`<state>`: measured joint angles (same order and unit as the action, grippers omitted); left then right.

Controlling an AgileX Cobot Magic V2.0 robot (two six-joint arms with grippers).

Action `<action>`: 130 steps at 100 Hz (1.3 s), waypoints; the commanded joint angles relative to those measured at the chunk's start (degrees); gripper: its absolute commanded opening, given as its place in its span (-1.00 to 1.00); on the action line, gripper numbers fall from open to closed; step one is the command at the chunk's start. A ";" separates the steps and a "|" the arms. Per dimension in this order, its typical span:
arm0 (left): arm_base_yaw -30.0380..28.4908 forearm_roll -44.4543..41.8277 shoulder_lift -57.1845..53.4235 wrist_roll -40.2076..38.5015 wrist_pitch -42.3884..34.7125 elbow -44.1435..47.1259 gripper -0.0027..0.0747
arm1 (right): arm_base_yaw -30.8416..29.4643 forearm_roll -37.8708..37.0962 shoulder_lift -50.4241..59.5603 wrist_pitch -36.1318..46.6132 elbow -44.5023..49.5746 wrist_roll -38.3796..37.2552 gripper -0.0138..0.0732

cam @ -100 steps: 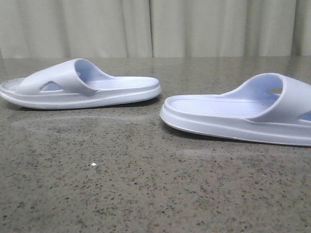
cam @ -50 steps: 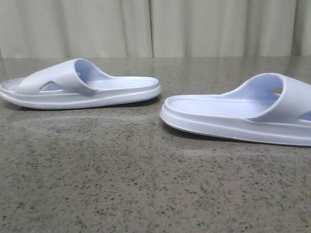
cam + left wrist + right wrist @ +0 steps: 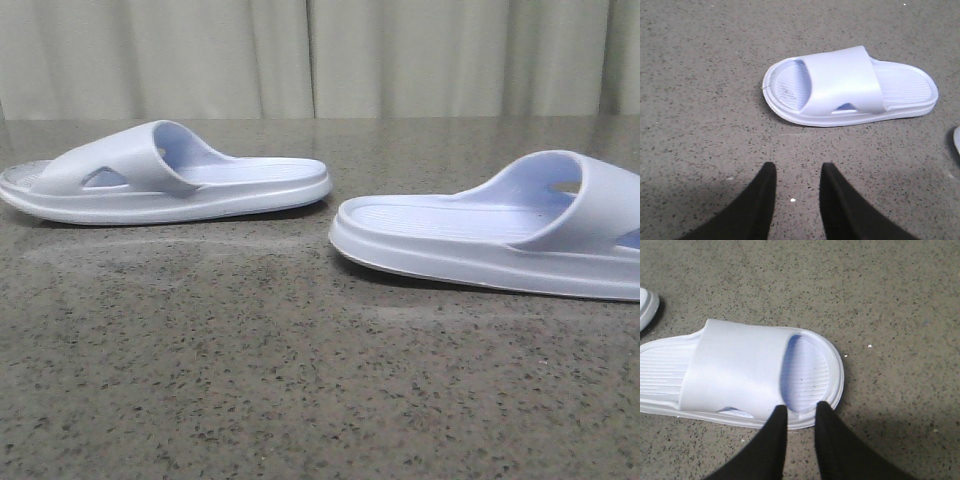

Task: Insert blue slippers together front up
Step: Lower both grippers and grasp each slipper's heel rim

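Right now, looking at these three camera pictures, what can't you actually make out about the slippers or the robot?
- Right pale blue foam slipper: toe end cut off by the front view's right edge.
- Left pale blue foam slipper: far side hidden behind its own strap in the front view.
- Right fingers: whether they touch that slipper's rim is unclear in the right wrist view.
- Both arms: outside the front view.

Soft, even light falls from above. The table (image 3: 300, 380) carries a pale sheen in streaks, and each slipper (image 3: 170, 180) throws a thin dark shadow. The front view is slightly soft; wrist views are sharper.
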<state>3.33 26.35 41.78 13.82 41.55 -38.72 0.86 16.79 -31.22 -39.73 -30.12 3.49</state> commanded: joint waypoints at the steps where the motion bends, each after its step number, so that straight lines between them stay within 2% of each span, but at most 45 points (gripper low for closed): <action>1: -0.06 3.91 1.25 1.69 -2.74 -2.21 -0.10 | 0.06 -0.36 -0.57 3.11 -2.07 0.21 -0.23; 9: -0.06 3.91 1.74 1.69 -2.74 -2.21 -0.07 | 0.06 -1.96 -0.80 3.36 -2.16 0.21 -0.16; 28: -0.06 3.96 2.49 1.69 -2.74 -2.29 -0.08 | 0.06 -4.48 -5.36 2.04 -5.34 0.11 -0.16; 52: -0.06 3.96 3.86 1.69 -2.74 -2.29 -0.08 | -5.00 -3.38 -18.81 -7.03 -13.07 -0.43 -0.16; 63: -0.06 3.96 4.67 1.82 -2.74 -2.29 -0.08 | -7.72 0.96 -22.95 -7.30 -14.08 3.87 -0.16; 95: -0.06 3.96 7.39 2.73 -2.98 -2.29 -0.08 | -18.34 21.25 -29.99 -10.69 -14.08 20.71 -0.16; 130: -0.06 3.85 7.64 2.86 -4.07 -2.29 -0.08 | -22.87 28.24 -37.93 -14.86 -14.08 28.24 -0.16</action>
<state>3.33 28.38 49.60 16.56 40.75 -39.10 -21.18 40.57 -68.50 -53.78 -42.35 28.82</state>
